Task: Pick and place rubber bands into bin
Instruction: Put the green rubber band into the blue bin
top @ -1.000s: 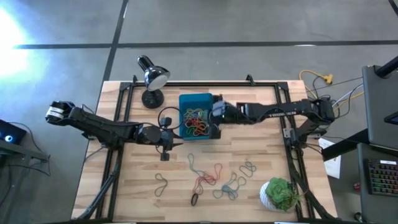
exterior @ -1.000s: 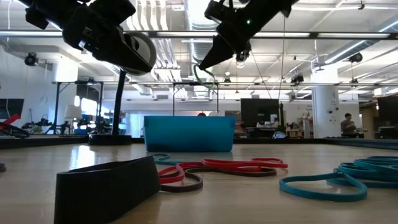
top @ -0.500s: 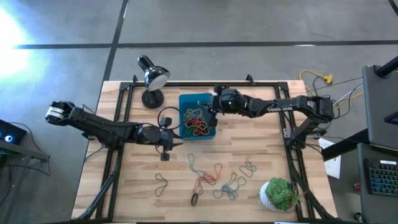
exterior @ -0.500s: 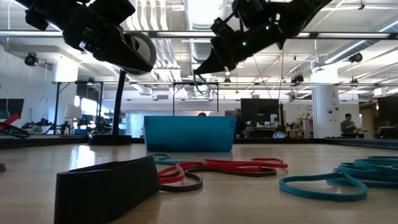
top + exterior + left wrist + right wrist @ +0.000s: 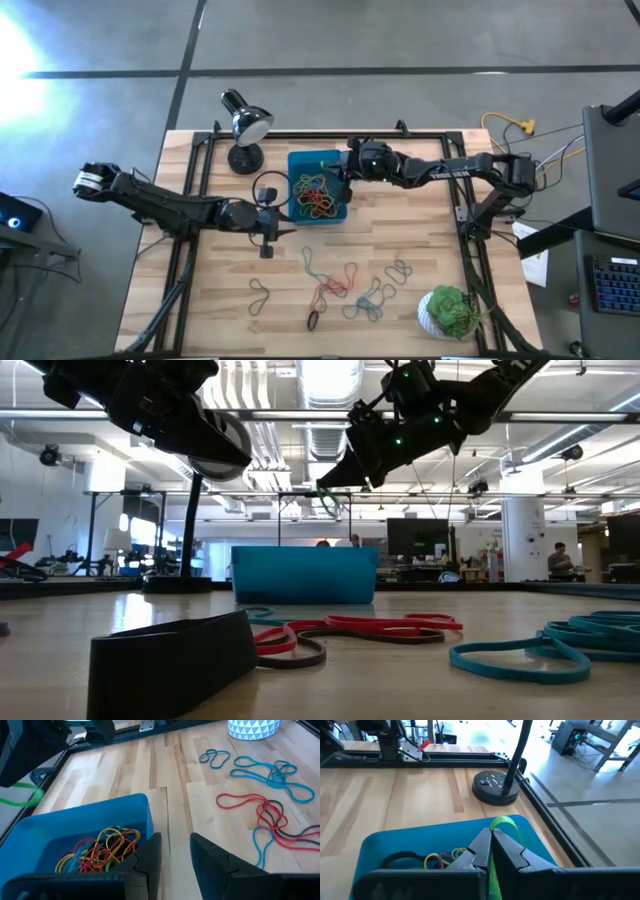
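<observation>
The teal-blue bin [image 5: 300, 160] stands at the table's far middle with several coloured rubber bands [image 5: 315, 197] in it. More rubber bands [image 5: 343, 287] lie loose on the wood nearer the front edge. My right gripper [image 5: 338, 186] hovers over the bin's right side, shut on a green rubber band [image 5: 503, 825]. My left gripper [image 5: 174, 845] waits open just left of the bin, above the table, with nothing between its fingers. My right gripper pinches the green rubber band between its two fingertips [image 5: 481, 851]. A loop of it [image 5: 503, 825] sticks out past the tips and hangs slack below them [image 5: 330, 502], clear of the bin. The fingers slant down from the table's right side.
A black desk lamp [image 5: 245, 125] stands at the far left of the bin. A potted plant [image 5: 450, 310] sits at the near right corner. A wide black band [image 5: 170, 660], red bands [image 5: 350, 626] and blue bands [image 5: 540, 650] lie close to the low camera.
My right gripper has swung from the bin's near right corner toward the table's far edge and sunk a little, tipping closer to level. It stays shut on the green band, which still hangs above the bin.
</observation>
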